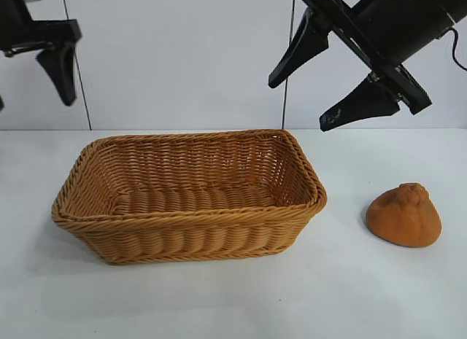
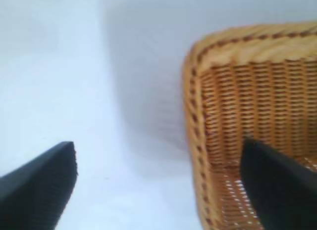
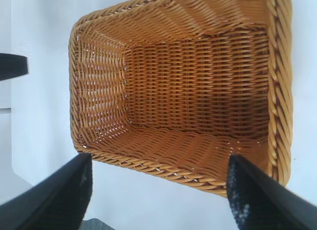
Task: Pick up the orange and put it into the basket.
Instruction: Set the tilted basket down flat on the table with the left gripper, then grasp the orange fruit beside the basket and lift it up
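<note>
Dull orange-brown, knob-topped orange (image 1: 403, 216): on the white table (image 1: 350, 295) near its right edge, just beside the tan woven wicker basket (image 1: 190, 230) — outside it. Right end effector (image 1: 306, 102): nearer arm, fingers spread wide, empty, raised above; orange lies below, rightward. Left end effector (image 1: 55, 76): moving, high, fingers wide — empty.

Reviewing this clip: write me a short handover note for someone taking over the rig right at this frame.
Right gripper: open, empty, raised in the air above the basket's right end, not over the orange.
Left gripper: open, empty, raised near the basket's left end.
Orange: on the table, right of the basket, apart from it, untouched.
Basket: mid-table, nothing inside in the right wrist view.
Done: nothing yet.
Left: probably bring the right gripper over the orange, grasp it, lift it, release it in the basket.
</note>
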Controlling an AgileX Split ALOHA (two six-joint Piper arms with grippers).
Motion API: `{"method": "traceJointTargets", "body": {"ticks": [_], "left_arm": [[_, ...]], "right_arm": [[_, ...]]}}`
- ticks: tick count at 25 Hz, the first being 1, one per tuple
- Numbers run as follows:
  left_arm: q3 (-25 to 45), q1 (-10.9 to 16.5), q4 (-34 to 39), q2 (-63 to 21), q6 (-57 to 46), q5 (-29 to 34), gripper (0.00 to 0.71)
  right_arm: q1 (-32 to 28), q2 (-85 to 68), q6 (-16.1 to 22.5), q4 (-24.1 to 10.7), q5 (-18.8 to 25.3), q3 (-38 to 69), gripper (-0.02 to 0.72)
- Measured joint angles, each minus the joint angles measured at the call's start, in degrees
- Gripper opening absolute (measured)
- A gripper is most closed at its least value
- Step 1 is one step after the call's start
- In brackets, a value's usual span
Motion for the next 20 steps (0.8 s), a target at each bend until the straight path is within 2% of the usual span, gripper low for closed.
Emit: {"method": "traceJointTargets", "body": {"ticks": [2,4,12,17,20], "left_arm": [[0.00,2.59,2.10,-0.99,0.37,1.71,0.638],[0.00,3.74,3.01,-1.69,1.28,3.49,0.638],[0.40,4.03,2.66,-5.10,4.40,5.65,0.638],[4.90,4.03,2.08,-10.28,4.80,5.65,0.638],[13.64,4.03,1.80,-18.86,5.10,5.65,0.638]], "right_arm": [[0.00,0.00,0.00,0.00,0.00,0.00,0.517],[0.00,0.00,0.00,0.00,0.00,0.00,0.517],[0.00,0.00,0.00,0.00,0.25,0.00,0.517],[0.00,0.00,0.00,-0.04,0.78,0.00,0.517],[0.00,0.00,0.00,-0.04,1.64,0.00,0.517]]}}
